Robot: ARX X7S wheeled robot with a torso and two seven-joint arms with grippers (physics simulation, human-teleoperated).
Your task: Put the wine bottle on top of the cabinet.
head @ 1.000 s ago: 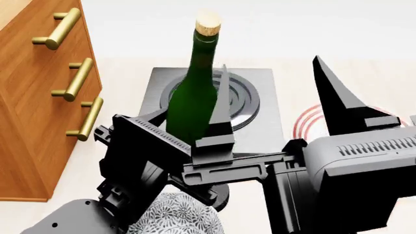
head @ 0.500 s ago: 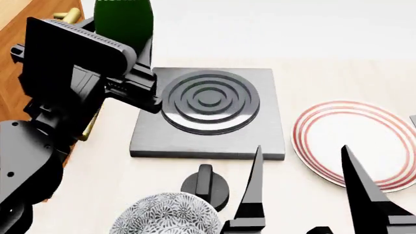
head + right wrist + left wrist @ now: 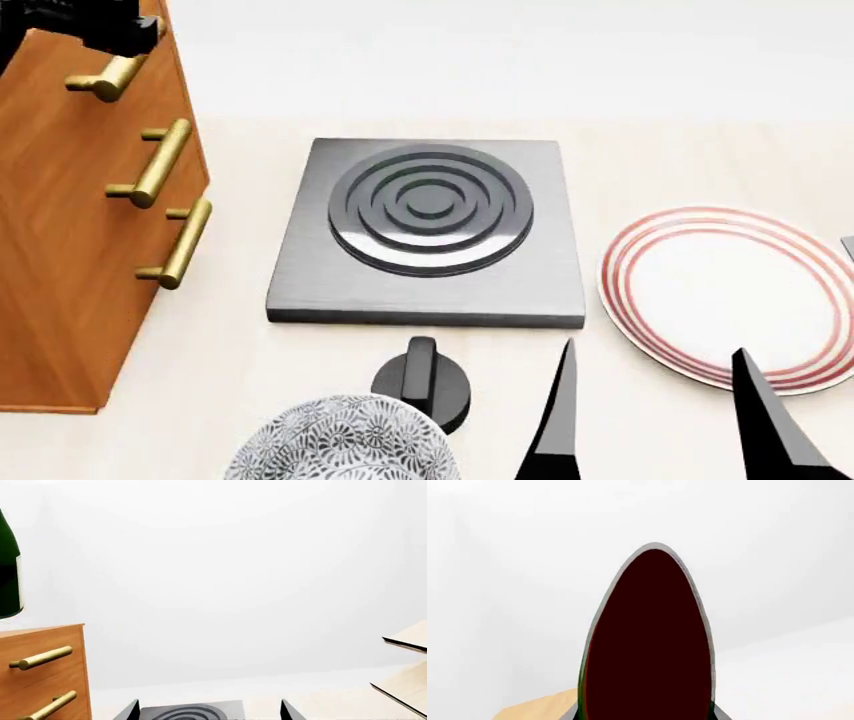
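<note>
Three views, taken in turn.

Head view: cabinet stands at the left of the worktop, its top cut off by the frame. Three brass bar handles show on its front. A dark scrap of the left end effector sits at the top-left corner; the rest of it is out of frame here. Square dark hob in the middle, red-ringed plate to the right, clipped at the edge. Black knob and a patterned bowl near the bottom, bowl partly cut off. Right end effector: two black fingertips spread apart, nothing between them.

Left wrist view: wine bottle fills the centre, seen end-on as a dark oval; label and cork hidden. Left end effector's fingers barely show at the bottom edge; whether they clamp the bottle cannot be told.

Right wrist view: a sliver of the bottle, cut by the frame edge, hangs just above the cabinet top; contact unclear.
</note>
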